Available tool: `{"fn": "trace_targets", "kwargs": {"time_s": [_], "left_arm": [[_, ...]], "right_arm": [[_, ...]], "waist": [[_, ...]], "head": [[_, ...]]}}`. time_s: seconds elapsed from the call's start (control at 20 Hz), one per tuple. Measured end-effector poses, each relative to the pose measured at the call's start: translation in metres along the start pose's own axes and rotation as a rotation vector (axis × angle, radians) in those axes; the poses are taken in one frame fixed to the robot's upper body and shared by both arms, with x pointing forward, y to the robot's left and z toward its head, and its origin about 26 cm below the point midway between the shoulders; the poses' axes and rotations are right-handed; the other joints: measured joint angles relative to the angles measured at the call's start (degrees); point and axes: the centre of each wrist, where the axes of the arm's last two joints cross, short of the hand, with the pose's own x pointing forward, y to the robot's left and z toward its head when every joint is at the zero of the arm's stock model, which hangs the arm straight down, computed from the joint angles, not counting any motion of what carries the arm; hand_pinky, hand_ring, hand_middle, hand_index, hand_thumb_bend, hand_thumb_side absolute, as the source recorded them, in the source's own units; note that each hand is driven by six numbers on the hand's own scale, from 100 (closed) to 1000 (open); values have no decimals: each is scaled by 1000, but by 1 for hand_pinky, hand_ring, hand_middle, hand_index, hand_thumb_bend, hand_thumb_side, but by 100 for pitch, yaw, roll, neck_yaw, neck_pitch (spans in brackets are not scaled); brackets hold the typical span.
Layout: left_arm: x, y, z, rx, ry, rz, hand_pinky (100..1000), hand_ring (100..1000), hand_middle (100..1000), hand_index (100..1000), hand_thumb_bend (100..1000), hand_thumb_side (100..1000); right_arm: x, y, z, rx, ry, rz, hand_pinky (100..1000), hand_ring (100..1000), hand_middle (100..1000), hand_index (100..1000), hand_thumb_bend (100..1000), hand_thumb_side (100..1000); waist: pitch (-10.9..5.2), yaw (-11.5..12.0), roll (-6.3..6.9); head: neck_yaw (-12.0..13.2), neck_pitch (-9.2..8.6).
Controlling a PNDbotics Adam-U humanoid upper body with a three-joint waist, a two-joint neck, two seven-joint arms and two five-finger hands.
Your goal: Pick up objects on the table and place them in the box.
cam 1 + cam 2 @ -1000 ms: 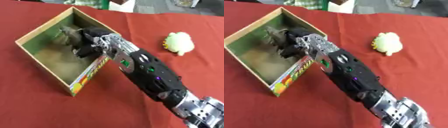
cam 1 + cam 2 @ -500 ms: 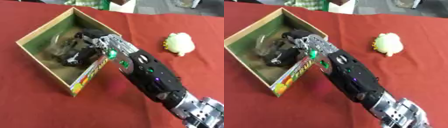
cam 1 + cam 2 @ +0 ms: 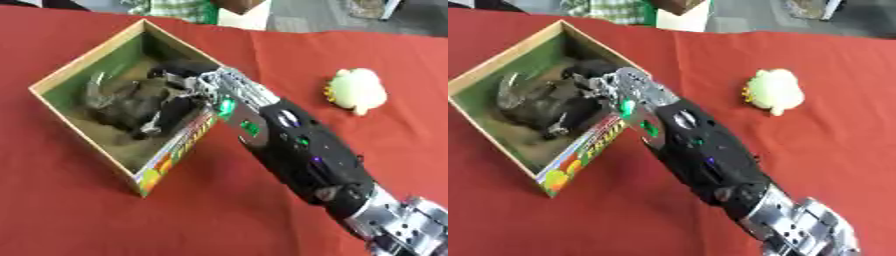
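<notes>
We see the right robot hand (image 3: 188,87) reaching over the box (image 3: 61,80) near the desk's (image 3: 70,210) far left corner; its fingers are apart. A dark toy (image 3: 122,102) lies inside; a pale plush (image 3: 357,90) sits toward the far right edge.

A demo or lab-type room, not clearly identifiable: a table under a red cloth (image 3: 105,220), grey floor (image 3: 324,20) beyond its far edge.
</notes>
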Motion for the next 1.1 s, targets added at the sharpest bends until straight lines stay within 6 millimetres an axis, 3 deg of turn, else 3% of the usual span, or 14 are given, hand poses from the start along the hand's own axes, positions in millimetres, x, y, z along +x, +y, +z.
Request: {"fn": "trace_targets", "kwargs": {"time_s": [0.55, 1.1], "left_arm": [[-2, 1, 3, 2, 14, -10, 688, 879, 882, 895, 100, 826], [-5, 4, 7, 11, 27, -26, 687, 882, 882, 901, 100, 822]], "right_arm": [[-14, -61, 60, -154, -77, -137, 872, 976, 903, 1000, 650, 691], [-49, -79, 127, -266, -27, -155, 834, 944, 871, 976, 556, 721]], "waist": [[-55, -117, 2], [-107, -281, 98]], "head": [[235, 79], [303, 136]]}}
